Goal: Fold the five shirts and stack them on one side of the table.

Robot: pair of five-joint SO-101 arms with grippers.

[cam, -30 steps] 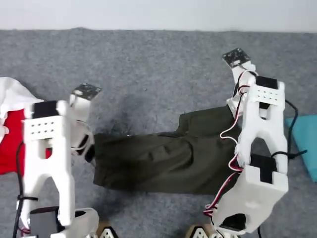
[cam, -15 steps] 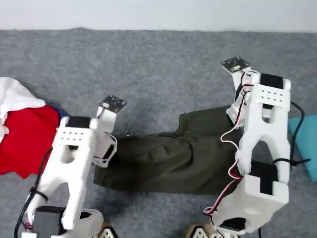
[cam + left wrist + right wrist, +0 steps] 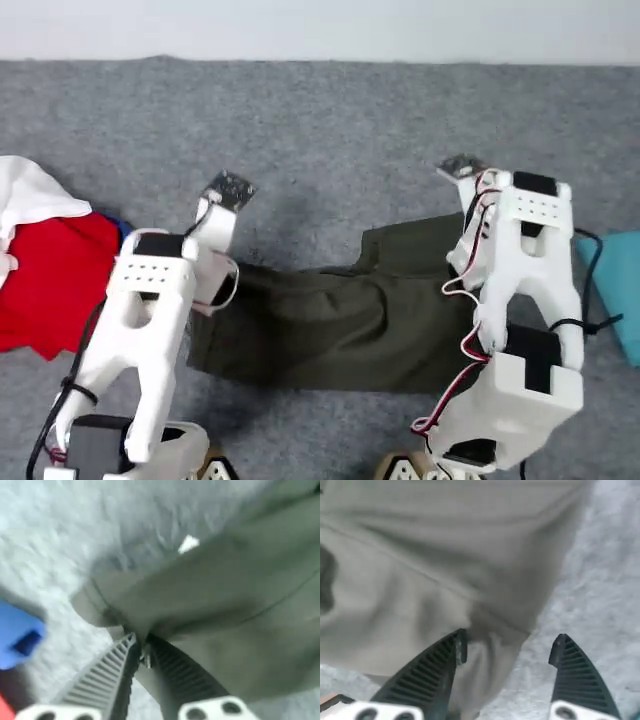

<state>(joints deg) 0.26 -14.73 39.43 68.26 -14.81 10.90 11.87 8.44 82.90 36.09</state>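
Your left fingers [image 3: 102,677] pinch the olive shirt [image 3: 330,325] at one corner, likely to carry a fold. Your right fingers [image 3: 427,672] are spread astride its opposite edge, ready to match.

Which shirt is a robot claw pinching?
The dark green shirt in the middle: the left gripper pinches its edge. The red shirt and teal cloth lie aside, untouched.

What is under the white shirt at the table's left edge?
The red shirt's far edge runs under the white shirt, with a blue scrap beside it. How far the red reaches, and anything deeper, is covered.
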